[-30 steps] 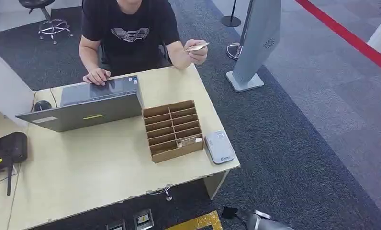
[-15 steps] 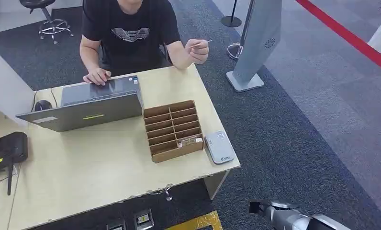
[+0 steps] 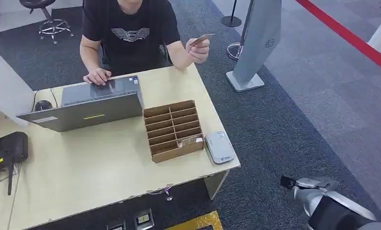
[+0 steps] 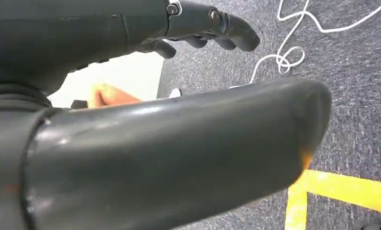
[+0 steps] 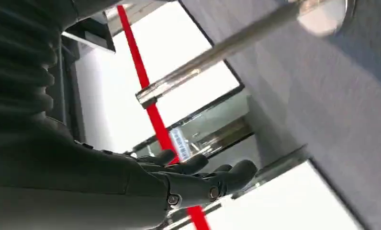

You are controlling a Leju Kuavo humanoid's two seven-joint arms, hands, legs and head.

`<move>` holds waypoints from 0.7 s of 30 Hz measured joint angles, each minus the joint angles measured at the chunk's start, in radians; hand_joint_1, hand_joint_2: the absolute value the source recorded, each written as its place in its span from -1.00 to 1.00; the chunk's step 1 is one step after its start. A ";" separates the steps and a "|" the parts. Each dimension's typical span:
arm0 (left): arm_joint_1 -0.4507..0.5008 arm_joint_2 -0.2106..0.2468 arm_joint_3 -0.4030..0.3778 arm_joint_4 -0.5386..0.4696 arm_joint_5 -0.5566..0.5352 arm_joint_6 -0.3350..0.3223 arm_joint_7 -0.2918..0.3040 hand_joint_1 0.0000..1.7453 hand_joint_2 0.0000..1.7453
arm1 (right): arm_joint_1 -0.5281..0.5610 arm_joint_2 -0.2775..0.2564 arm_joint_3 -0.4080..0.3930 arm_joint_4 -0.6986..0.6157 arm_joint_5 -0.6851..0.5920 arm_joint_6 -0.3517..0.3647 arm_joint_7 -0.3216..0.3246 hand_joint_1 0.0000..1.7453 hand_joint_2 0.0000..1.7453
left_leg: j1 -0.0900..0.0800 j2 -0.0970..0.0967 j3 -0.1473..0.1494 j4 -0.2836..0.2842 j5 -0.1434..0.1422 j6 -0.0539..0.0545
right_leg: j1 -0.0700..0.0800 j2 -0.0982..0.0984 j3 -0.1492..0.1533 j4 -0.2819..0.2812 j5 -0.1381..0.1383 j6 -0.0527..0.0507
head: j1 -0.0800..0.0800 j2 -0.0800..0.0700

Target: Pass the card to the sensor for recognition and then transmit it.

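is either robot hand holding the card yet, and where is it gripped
No. The right robot hand and left robot hand hold nothing. The person's hand pinches the card at its lower end.

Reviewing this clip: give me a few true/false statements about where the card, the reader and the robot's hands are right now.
1. The person behind the desk holds a card up in one hand. True.
2. The grey card reader lies on the laptop. False: it lies on the desk, right beside the cardboard organizer.
3. The right hand holds the card. False: it holds nothing, its fingers spread.
4. The left hand holds nothing. True.
5. The laptop is open. True.
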 joint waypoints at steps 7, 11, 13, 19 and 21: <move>0.000 0.000 -0.021 0.000 0.026 0.006 -0.008 -1.00 -1.00 | -0.103 -0.088 0.040 0.024 0.023 -0.278 0.000 -1.00 1.00 | 0.000 0.000 -0.001 0.000 0.000 0.000 | 0.000 0.000 0.000 0.000 0.000 0.000 | 0.000 0.000; -0.006 0.000 -0.028 0.000 0.018 0.006 -0.015 -1.00 -1.00 | -0.148 -0.130 0.032 0.006 0.215 -0.348 -0.002 -1.00 1.00 | 0.004 -0.001 0.003 0.000 0.000 0.000 | 0.003 -0.001 0.002 -0.001 0.000 0.000 | -0.001 0.000; -0.009 -0.003 -0.028 0.000 -0.004 0.007 -0.018 -1.00 -1.00 | 0.004 -0.108 -0.048 -0.088 0.548 -0.195 -0.004 -1.00 1.00 | 0.020 -0.025 0.006 -0.001 -0.001 -0.001 | 0.022 -0.024 0.029 -0.014 -0.004 -0.001 | -0.001 0.000; -0.007 -0.011 -0.018 0.001 -0.068 0.008 -0.040 -1.00 -1.00 | 0.322 -0.034 -0.456 -0.802 0.923 0.214 0.003 -1.00 1.00 | 0.009 -0.045 -0.011 -0.001 -0.001 -0.003 | 0.008 -0.043 0.021 -0.005 -0.014 -0.004 | 0.031 0.000; -0.005 -0.005 -0.003 0.005 -0.104 0.010 -0.055 -1.00 -1.00 | 0.344 -0.044 -0.558 -0.975 0.872 0.004 0.005 -1.00 1.00 | 0.010 -0.045 0.006 -0.001 0.001 -0.003 | 0.009 -0.044 0.020 -0.005 -0.013 -0.005 | 0.036 0.000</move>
